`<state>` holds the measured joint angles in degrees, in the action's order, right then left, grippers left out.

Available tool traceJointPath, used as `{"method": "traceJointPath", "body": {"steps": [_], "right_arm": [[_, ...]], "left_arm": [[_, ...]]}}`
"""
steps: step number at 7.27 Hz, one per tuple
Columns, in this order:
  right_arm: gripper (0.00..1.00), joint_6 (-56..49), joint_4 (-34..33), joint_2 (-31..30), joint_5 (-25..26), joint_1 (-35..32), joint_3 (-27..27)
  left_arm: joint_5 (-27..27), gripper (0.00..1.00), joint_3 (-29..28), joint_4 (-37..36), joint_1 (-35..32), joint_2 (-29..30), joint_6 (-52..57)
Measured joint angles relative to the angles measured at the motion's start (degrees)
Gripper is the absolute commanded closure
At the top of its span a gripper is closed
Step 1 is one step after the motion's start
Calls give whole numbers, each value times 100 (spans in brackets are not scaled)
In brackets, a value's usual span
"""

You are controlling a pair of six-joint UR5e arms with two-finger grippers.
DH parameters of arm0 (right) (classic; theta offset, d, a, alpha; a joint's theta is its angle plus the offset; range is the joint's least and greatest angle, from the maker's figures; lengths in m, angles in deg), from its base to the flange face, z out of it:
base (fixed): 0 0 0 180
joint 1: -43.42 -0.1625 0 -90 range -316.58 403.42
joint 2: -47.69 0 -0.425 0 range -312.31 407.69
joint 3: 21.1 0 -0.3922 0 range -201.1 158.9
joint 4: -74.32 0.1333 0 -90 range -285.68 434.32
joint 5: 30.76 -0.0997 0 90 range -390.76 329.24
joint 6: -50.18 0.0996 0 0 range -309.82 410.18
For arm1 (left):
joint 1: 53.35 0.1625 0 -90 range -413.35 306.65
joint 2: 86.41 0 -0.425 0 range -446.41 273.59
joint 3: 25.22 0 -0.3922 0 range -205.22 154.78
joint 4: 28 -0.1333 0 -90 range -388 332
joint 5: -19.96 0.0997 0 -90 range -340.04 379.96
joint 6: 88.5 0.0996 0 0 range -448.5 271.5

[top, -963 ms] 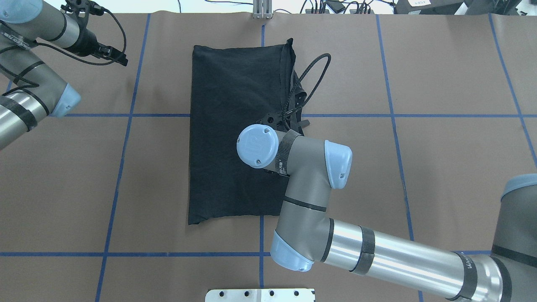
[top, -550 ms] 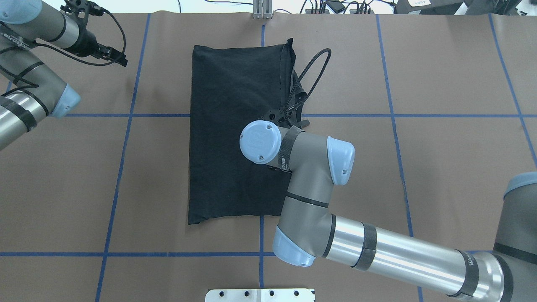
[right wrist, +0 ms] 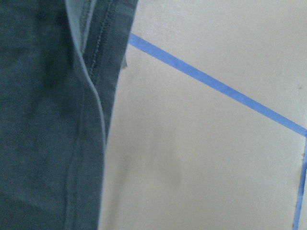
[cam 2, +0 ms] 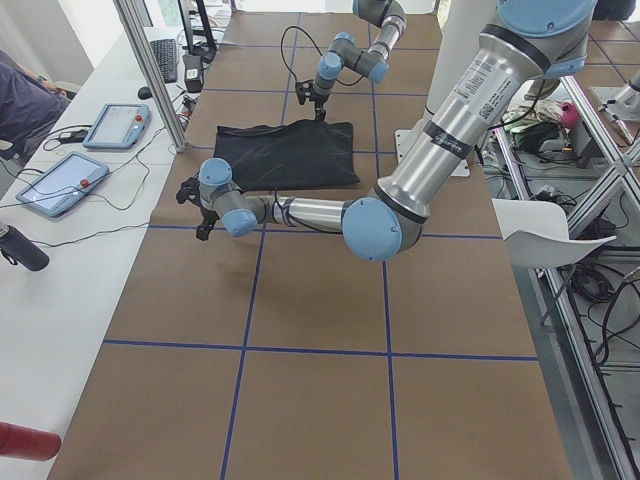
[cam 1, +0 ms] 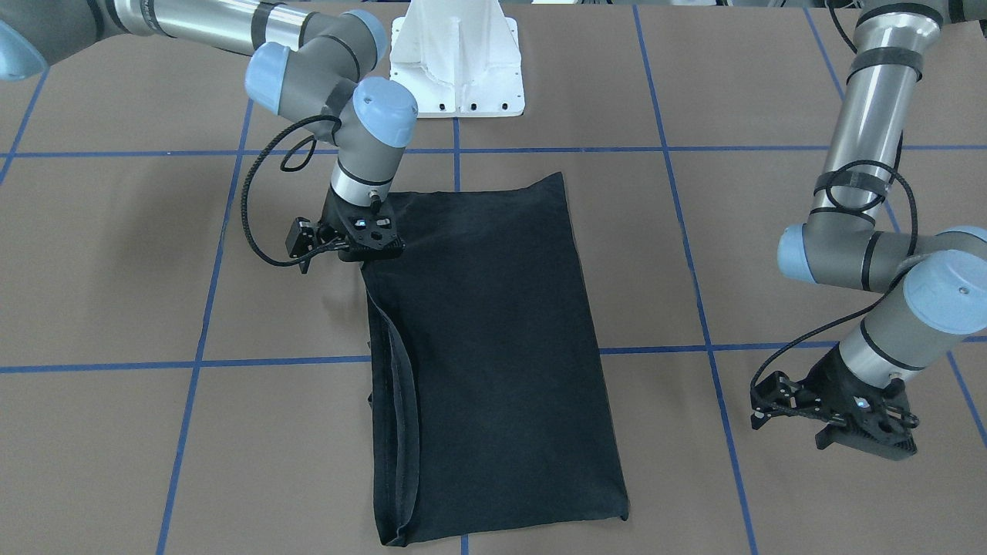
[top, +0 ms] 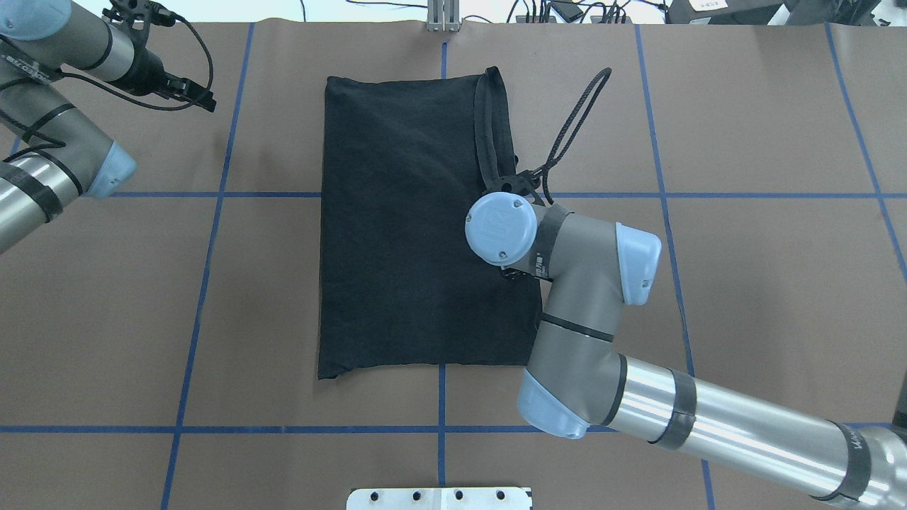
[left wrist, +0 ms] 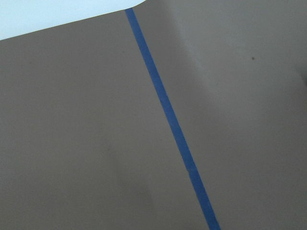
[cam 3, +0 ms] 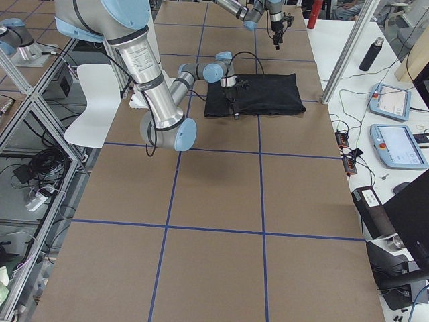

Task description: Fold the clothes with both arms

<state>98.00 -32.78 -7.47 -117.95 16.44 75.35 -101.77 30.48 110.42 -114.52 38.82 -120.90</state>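
At table (top: 744, 283) centre, seeing black T-shirt (top: 404, 227) as a long strip. Right gripper (cam 1: 372, 251) at its 3 o'clock edge, left gripper (top: 204, 99) off at 10; can't tell open/closed on either. Prob. between folds; next needs both grabbing 12 o'clock end.

- A black T-shirt (top: 404, 227) is seen folded into a plain rectangle and laid flat, its long sides running 12 to 6 o'clock. Layered hems are shown along the 3 o'clock edge.
- The right arm (top: 588, 297) is poised over that edge.
- The left arm (top: 64, 46) is held well apart, toward 10 o'clock.
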Motion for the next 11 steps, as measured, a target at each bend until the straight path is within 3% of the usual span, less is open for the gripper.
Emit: {"method": "traceJointPath", "body": {"steps": [3,5,7,10,11], "right_arm": [[0,-43,36,-421,-39,-20,518],[0,40,41,129,-89,-162,260],[0,178,261,1181,-161,-415,-892],[0,210,1752,2265,-183,-733,-3297],[0,169,1995,2467,-188,-803,-3796]], "left_arm": [[0,0,-1,0,0,-6,6],[0,0,0,0,0,-7,6],[0,0,-3,0,0,-7,6],[0,0,-6,0,0,-10,6],[0,0,-6,0,0,-8,6]]}}
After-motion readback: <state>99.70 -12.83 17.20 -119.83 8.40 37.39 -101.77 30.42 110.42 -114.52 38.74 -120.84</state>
